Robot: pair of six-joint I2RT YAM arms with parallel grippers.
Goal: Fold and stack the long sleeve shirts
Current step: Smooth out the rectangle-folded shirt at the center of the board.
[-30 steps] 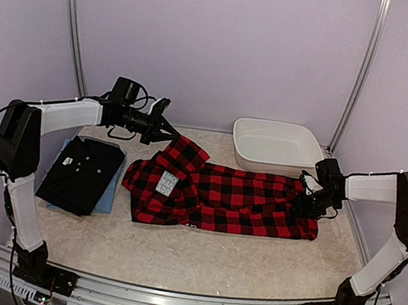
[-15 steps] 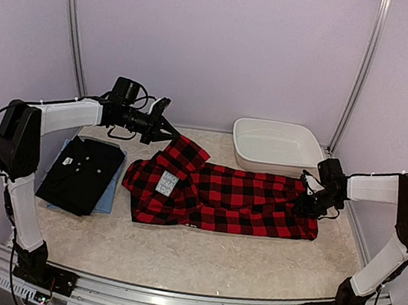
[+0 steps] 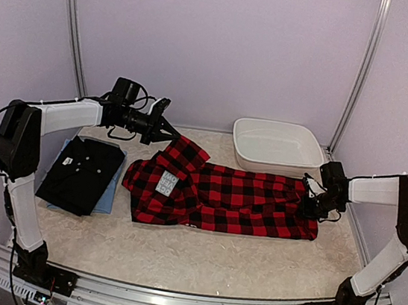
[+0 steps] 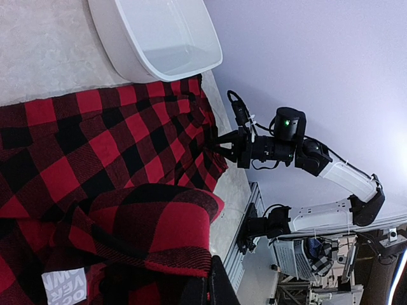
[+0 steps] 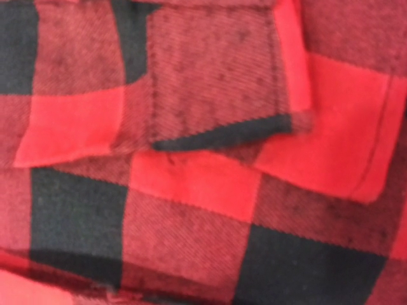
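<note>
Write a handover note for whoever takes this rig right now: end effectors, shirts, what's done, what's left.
Left end effector: shut on the flannel, far left corner lifted.
Right end effector: shut on the flannel's right end.
Flannel: mid-table, partly folded lengthwise.
Done: black shirt folded, lying on the blue shirt, at left.
Left: finish folding the flannel and stack it there.

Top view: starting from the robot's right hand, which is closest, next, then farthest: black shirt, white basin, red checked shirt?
From the right hand:
1. Red checked shirt: its right end is at the hand.
2. White basin: just behind, toward the back wall.
3. Black shirt: far across, on the left side.
</note>
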